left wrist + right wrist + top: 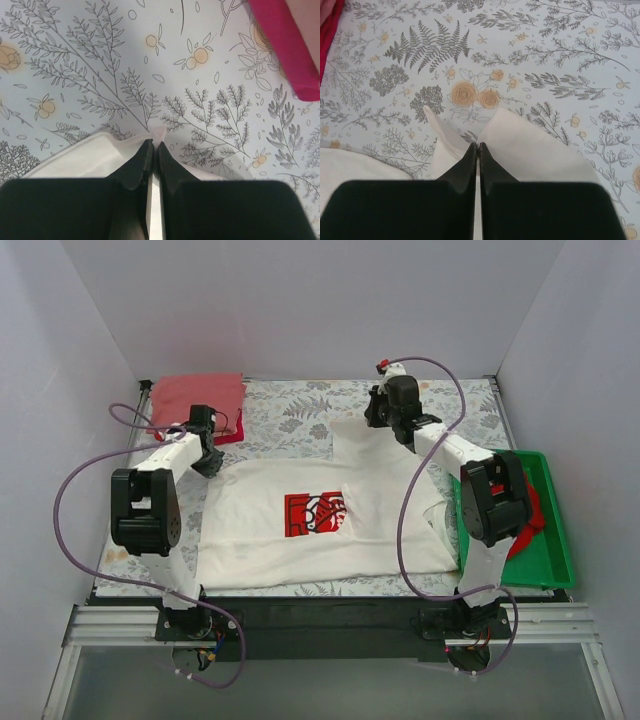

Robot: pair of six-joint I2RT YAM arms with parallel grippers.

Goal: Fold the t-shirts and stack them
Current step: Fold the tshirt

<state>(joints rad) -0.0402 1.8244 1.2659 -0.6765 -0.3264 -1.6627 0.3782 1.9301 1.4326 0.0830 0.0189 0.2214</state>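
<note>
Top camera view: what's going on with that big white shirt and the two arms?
Two robot arms are folding a white t-shirt with a red chest print, spread on the floral table cover. The left gripper is pinched shut on its fabric at the left, the right gripper on fabric at the far right. One flap lies over part of the print. At the far left corner sit folded reddish shirts; a green tray stands at the right.

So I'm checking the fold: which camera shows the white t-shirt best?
Top external: the whole white t-shirt lies spread out, its right part folded over part of the red print. Each wrist view shows only part of the white cloth.
</note>
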